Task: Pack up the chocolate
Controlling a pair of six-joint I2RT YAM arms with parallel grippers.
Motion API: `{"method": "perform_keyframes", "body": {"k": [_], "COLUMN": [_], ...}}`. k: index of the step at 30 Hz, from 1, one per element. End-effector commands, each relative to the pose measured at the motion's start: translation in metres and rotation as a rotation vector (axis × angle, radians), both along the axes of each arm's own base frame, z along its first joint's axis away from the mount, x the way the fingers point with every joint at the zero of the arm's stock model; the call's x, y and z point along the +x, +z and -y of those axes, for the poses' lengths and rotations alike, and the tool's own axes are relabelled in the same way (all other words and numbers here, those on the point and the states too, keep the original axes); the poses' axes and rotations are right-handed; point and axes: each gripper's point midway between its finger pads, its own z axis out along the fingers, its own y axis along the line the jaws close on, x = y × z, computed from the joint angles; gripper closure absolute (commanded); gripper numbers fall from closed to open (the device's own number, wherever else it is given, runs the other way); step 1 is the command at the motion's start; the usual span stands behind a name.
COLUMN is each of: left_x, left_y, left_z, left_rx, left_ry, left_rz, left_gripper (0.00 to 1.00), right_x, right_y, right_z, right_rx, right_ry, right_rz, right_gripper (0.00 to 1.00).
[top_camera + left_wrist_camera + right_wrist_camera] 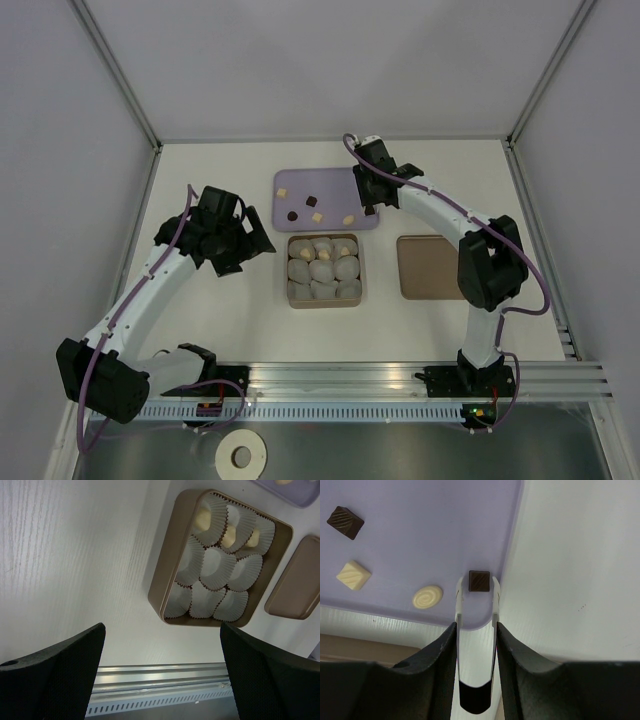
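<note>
Under everything, white table (200,330). On its far side, flat lavender rectangular tray (335,182); just in front of it, tan square box (326,304) filled with nine white crinkled paper cups (322,270); right of the box and apart from it, flat brown square lid (428,267). Left of the box, above the table, left gripper (162,627) spread fully wide, holding nothing. Over the tray's near right corner, right gripper (477,587) released, pale tips standing on either side of a small dark square chocolate (479,580) lying flat on the tray, narrow gap visible on one side. Elsewhere on the tray: second dark square (345,522), cream square (353,575), round cream piece (427,596) with a swirl, and farther left one more cream bit (282,192) and one more dark bit (293,213). Inside three cups of the row nearest the tray, cream chocolate pieces (229,537) already placed.
</note>
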Motion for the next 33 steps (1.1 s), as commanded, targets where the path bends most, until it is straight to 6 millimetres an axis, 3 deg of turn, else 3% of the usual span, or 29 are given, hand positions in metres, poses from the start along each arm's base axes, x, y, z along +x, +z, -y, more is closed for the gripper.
{"method": "perform_keyframes", "body": {"k": [1, 19, 28, 30, 33], "left_x": [0.012, 0.011, 0.014, 0.015, 0.014], "left_y": [0.017, 0.015, 0.017, 0.017, 0.017], "left_z": [0.004, 0.004, 0.000, 0.000, 0.000], "left_rx": [-0.023, -0.021, -0.003, -0.003, -0.003], "left_ry": [0.031, 0.025, 0.037, 0.041, 0.039], "left_rz": [0.060, 0.058, 0.068, 0.071, 0.070], "left_gripper": [0.00, 0.00, 0.00, 0.00, 0.00], "right_x": [0.017, 0.023, 0.018, 0.015, 0.010], "right_y": [0.016, 0.005, 0.023, 0.021, 0.035], "right_z": [-0.005, -0.008, -0.005, -0.003, -0.003], "right_rx": [0.029, 0.047, 0.061, 0.063, 0.088], "right_ry": [-0.001, -0.017, -0.027, -0.030, -0.030], "right_rz": [0.065, 0.062, 0.083, 0.077, 0.099], "right_gripper": [0.59, 0.62, 0.64, 0.69, 0.75]}}
